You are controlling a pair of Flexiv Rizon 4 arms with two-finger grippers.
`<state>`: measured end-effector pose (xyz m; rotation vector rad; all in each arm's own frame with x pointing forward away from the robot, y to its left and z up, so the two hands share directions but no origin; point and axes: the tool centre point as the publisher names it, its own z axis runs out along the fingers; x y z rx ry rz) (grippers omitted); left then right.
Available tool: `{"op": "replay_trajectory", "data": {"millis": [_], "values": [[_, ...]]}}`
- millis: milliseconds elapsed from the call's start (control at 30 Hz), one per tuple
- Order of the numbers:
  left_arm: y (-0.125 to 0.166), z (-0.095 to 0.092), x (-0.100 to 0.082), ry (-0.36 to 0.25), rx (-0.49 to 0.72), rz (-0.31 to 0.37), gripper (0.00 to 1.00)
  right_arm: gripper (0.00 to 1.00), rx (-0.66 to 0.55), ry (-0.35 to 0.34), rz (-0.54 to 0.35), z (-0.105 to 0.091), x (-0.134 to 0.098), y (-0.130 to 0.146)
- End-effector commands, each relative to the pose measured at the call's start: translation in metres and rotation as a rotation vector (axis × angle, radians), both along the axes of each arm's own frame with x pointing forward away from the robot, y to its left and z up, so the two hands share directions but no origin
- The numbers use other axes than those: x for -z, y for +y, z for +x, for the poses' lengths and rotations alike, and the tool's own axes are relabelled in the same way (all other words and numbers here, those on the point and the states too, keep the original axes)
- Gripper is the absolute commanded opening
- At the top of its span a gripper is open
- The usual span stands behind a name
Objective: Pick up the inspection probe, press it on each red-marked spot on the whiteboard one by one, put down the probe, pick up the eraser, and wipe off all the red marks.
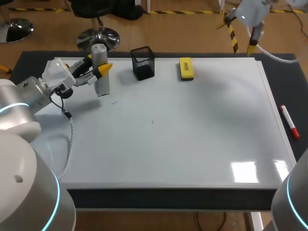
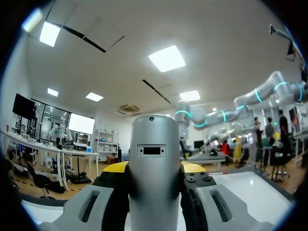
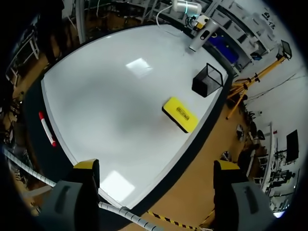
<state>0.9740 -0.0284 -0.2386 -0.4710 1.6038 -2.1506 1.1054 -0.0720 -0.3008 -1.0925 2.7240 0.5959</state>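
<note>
The inspection probe (image 1: pixel 102 84), a grey cylinder, stands upright over the far left part of the whiteboard (image 1: pixel 192 125). My left gripper (image 1: pixel 97 66) is shut on its upper part. In the left wrist view the probe (image 2: pixel 155 163) fills the space between the fingers of the left gripper (image 2: pixel 155 174). The yellow eraser (image 1: pixel 186 68) lies at the board's far edge. My right gripper (image 1: pixel 239 33) hangs open and empty, high beyond the far right corner. In the right wrist view the right gripper (image 3: pixel 156 166) looks down on the eraser (image 3: pixel 180 114). No red marks show on the board, only two faint dark specks.
A black mesh holder (image 1: pixel 143 62) stands at the far edge between probe and eraser, and shows as the holder (image 3: pixel 207 80) in the right wrist view. A red marker (image 1: pixel 290 121) lies on the dark mat beside the board's right edge.
</note>
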Motion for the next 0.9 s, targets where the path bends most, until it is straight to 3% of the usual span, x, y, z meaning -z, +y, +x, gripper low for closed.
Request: {"op": "replay_trajectory", "data": {"millis": [33,233,367,467,900], "values": [[0.0,0.0,-0.001,0.0,-0.001,0.0,0.0,1.0,0.019,-0.009,0.042,-0.008,0.004,-0.014],[0.0,0.0,-0.001,0.0,-0.001,0.0,0.0,1.0,0.031,-0.015,0.055,-0.013,0.002,-0.02],[0.0,0.0,-0.001,0.0,-0.001,0.0,0.0,1.0,-0.009,-0.094,0.051,-0.018,-0.003,-0.02],[0.0,0.0,-0.001,0.0,-0.001,0.0,0.0,1.0,-0.032,-0.055,-0.044,-0.02,-0.002,-0.018],[0.0,0.0,-0.001,0.0,-0.001,0.0,0.0,1.0,-0.032,-0.055,-0.044,-0.02,-0.002,-0.018]]}}
